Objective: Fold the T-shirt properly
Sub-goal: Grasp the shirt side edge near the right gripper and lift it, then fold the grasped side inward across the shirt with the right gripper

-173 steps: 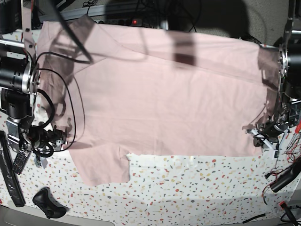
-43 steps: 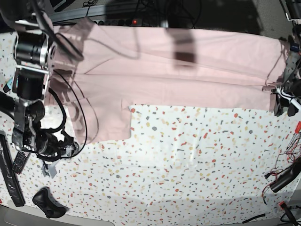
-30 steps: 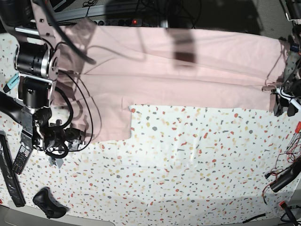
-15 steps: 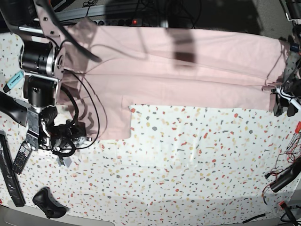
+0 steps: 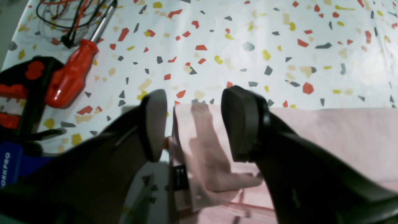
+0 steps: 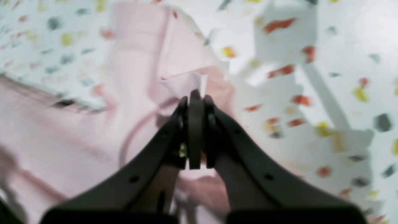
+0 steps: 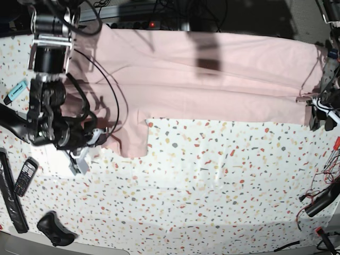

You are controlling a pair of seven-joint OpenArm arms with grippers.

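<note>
The pale pink T-shirt [image 7: 212, 79] lies as a long folded band across the far side of the table, plain side up, with one sleeve [image 7: 133, 141] hanging toward me. My right gripper [image 7: 101, 135] is at the shirt's left edge. In the blurred right wrist view this gripper [image 6: 194, 99] is shut, pinching a raised fold of the pink cloth [image 6: 183, 79]. My left gripper [image 7: 319, 114] is at the shirt's right end. In the left wrist view it [image 5: 197, 124] is open, its jaws either side of a shirt corner [image 5: 205, 149] that carries a black label.
A red screwdriver [image 5: 71, 77] and wires lie beside the left gripper. A phone [image 7: 25, 176], a black bar [image 7: 10, 199] and a black controller [image 7: 53, 228] lie at the near left. Cables [image 7: 321, 199] lie at the right edge. A power strip [image 7: 154, 24] sits behind the shirt.
My right arm has swung rightward, and its gripper has closed on the shirt's left edge. The left gripper has risen and opened, and the right end of the shirt has moved away from me.
</note>
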